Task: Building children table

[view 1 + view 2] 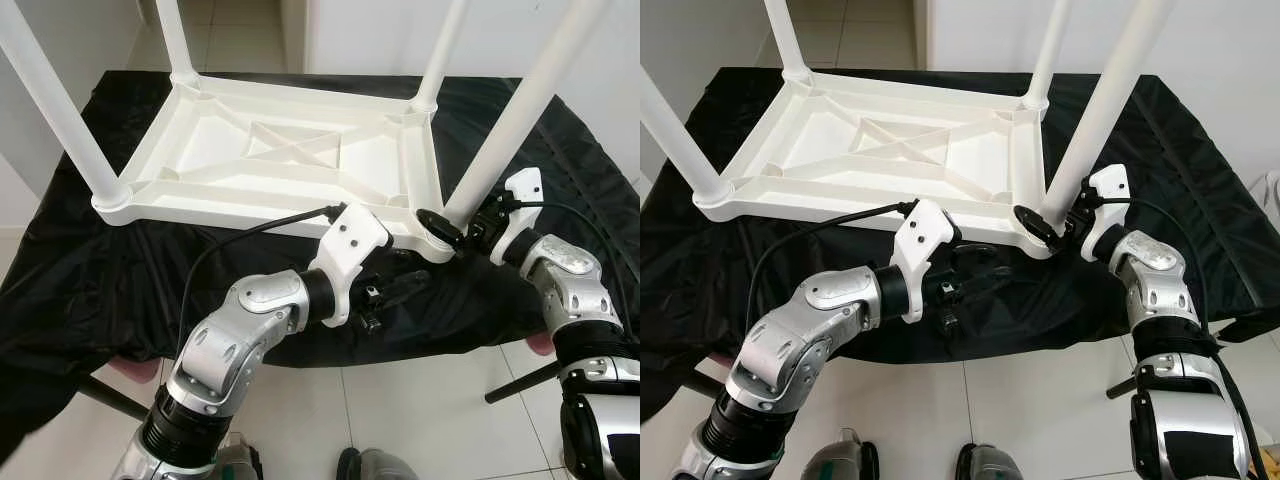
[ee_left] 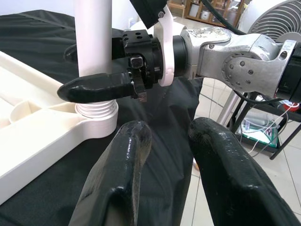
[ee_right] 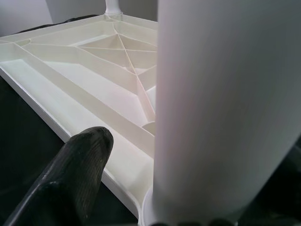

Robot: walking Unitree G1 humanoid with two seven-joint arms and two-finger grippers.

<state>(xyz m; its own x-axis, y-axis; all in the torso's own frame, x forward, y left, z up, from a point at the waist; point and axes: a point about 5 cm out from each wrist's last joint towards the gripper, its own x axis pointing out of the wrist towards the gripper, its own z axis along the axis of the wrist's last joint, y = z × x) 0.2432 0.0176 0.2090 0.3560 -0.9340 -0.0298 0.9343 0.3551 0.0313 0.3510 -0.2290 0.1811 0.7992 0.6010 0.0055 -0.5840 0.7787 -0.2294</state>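
Note:
A white plastic children's table (image 1: 230,150) lies upside down on a black cloth, with its legs pointing up. My right gripper (image 1: 445,222) is open around the near right leg (image 1: 510,120) just above its threaded base, one black finger (image 2: 94,87) across the front and the other behind. In the right wrist view that leg (image 3: 225,108) stands right beside a finger (image 3: 70,174). My left gripper (image 1: 400,285) hovers open over the cloth just in front of the table's front edge, close to that corner. Nothing lies between its fingers (image 2: 127,155).
The black cloth (image 1: 100,260) drapes over the support and hangs down at the front. Three other legs stand at the near left (image 1: 60,110), far left (image 1: 175,40) and far right (image 1: 440,50). Tiled floor (image 1: 420,420) lies below, with a dark rod (image 1: 520,382) at the right.

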